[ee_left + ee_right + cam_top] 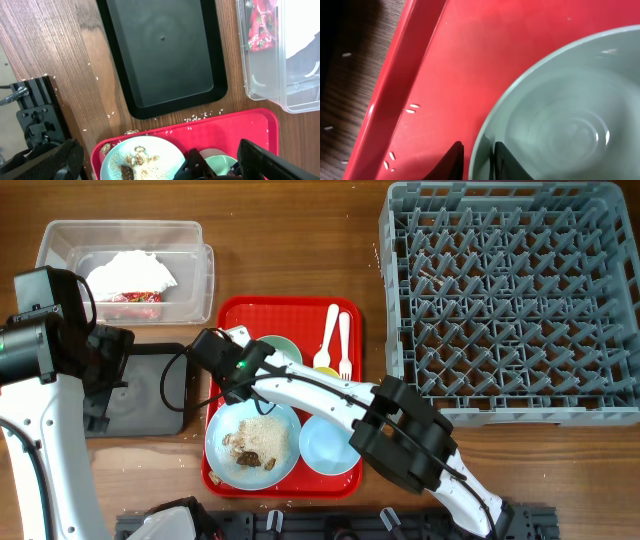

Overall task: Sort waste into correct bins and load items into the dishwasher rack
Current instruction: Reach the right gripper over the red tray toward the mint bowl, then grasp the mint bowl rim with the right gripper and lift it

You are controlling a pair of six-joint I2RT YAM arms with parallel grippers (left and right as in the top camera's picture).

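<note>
Right gripper [475, 161]: jaws narrow, set astride the rim of the mint-green bowl [560, 115], one finger outside on the red serving tray [290, 310], the other inside the bowl.
Mint-green bowl: upright, at the back left of the red tray, mostly hidden under the right wrist in the overhead view.
Rice grains [412, 108]: a few loose on the tray floor, just beside the bowl.
Pale blue plate [222, 462]: front left of the tray, carrying beige food scraps [262, 442] with brown bits.
Pale blue bowl [328, 448]: front right of the tray, beside the plate.
White plastic spoon [331, 320] and fork [344, 345]: side by side at the back right of the tray; small yellow cup [325, 365] at the spoon's lower end.
Left gripper [159, 145]: jaws wide, holding nothing, above the black tray [160, 55].
Clear plastic tub [60, 240]: behind the black tray, containing a crumpled white napkin [130, 272] and a red-and-white wrapper [130, 297].
Dishwasher rack [510, 300]: on the table to the right of the red tray.
</note>
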